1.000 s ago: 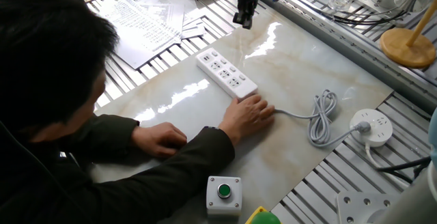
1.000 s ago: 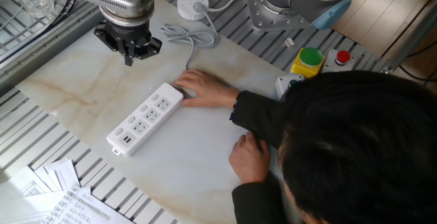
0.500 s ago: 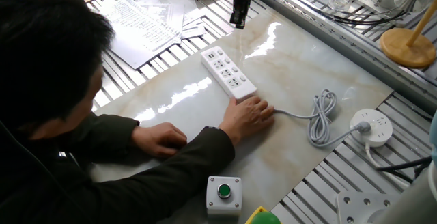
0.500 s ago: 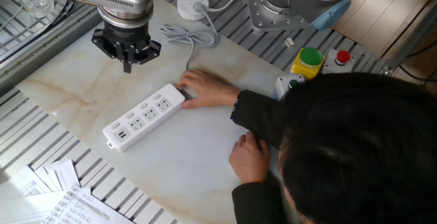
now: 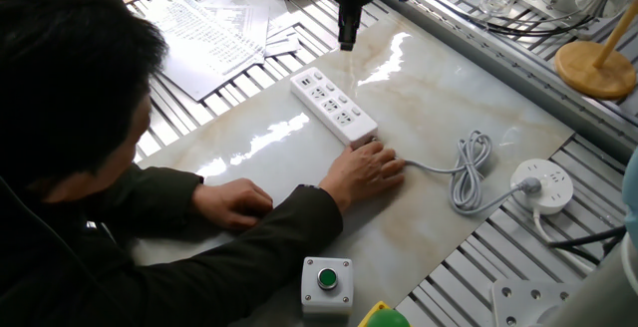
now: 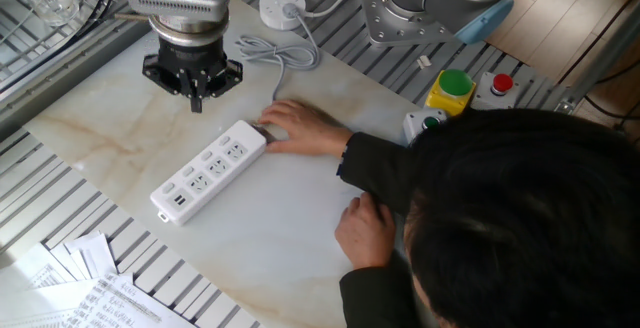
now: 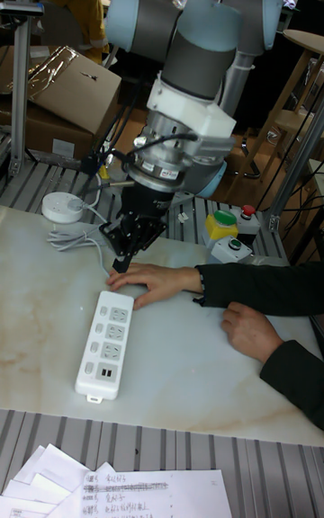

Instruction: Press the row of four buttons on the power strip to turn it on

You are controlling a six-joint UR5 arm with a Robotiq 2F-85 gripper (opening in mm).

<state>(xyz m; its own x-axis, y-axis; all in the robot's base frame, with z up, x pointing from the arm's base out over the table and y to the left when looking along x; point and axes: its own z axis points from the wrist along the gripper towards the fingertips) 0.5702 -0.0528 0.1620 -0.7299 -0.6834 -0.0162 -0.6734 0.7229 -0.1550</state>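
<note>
Step in hand, as I read it: approach. No button pressed yet.

Long white plastic power strip (image 6: 208, 173) with dark-holed outlets lies flat on the marble-pattern counter (image 6: 90, 128), set diagonally, roughly mid-counter. Its light grey cord (image 5: 469, 172) runs off the end under the person's hand (image 6: 300, 128) toward a round white socket disc (image 5: 543, 185). That hand rests against the cord end of the strip.

The four small buttons (image 7: 97, 336) sit in a line along one long edge, one per outlet. Too small to tell whether they are on or off.

Black two-finger gripper (image 6: 196, 96) points straight down, above the counter just beyond the strip's far long edge. It touches nothing and holds nothing. The fingertips come to a narrow point in all three views; they are together, so the gripper is closed.

Next move calls for:
- shift sideways until the tip is over an end button
- descend straight and press lightly
- step along the row for the other three

Risk: the human hand is close to the nearest button, so clearance is tight there.
</note>
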